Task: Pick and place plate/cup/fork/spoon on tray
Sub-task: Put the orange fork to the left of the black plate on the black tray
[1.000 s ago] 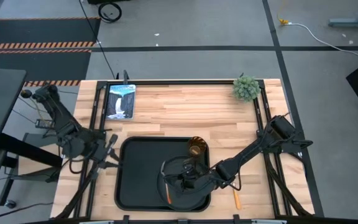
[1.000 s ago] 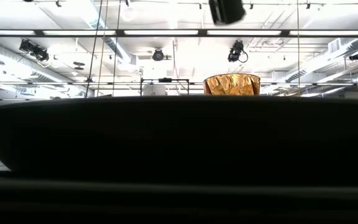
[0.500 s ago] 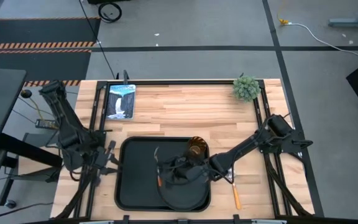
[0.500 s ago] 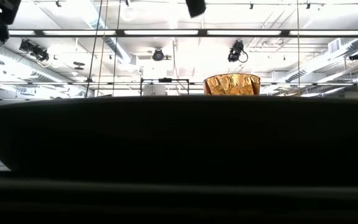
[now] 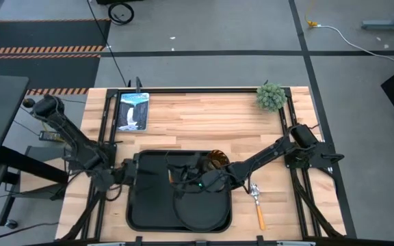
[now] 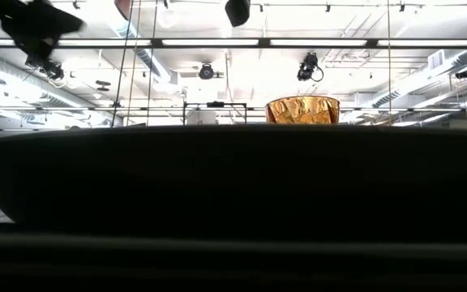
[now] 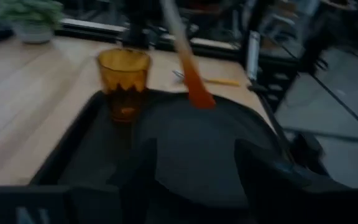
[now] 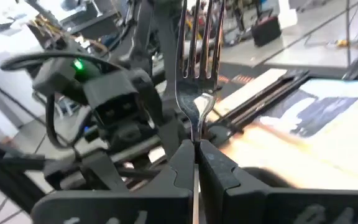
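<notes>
The black tray (image 5: 132,205) lies at the table's near middle. The round black plate (image 5: 204,213) rests in its near right part and the amber cup (image 5: 215,162) stands in its far right corner. The spoon (image 5: 257,205) lies on the wood to the right of the tray. My right gripper (image 5: 183,179) hangs over the tray's middle, shut on the fork (image 8: 196,93). My left gripper (image 5: 130,171) is at the tray's left rim. It points across the tray and is open (image 7: 197,180), with nothing between its fingers. My right gripper pinches the fork's metal neck (image 8: 195,127), just below the tines, between its two fingers. The fingers come about level from the table's right and lie across the fork. The fork stands nearly upright, tines up. Its orange handle (image 7: 191,84) hangs below, clear of the plate (image 7: 210,155).
A small potted plant (image 5: 271,97) stands at the table's far right corner. A book with a picture (image 5: 133,111) cover lies at the far left. Bare wood lies between them, beyond the tray. In the low view the tray's wall (image 6: 233,178) fills the foreground and only the cup (image 6: 302,109) rises above it.
My right gripper has risen from the plate with the fork and gone toward the table's left and far side, rolling as it went. The fork has turned from lying low to standing tines up. My left gripper has come down and toward the tray's left rim.
</notes>
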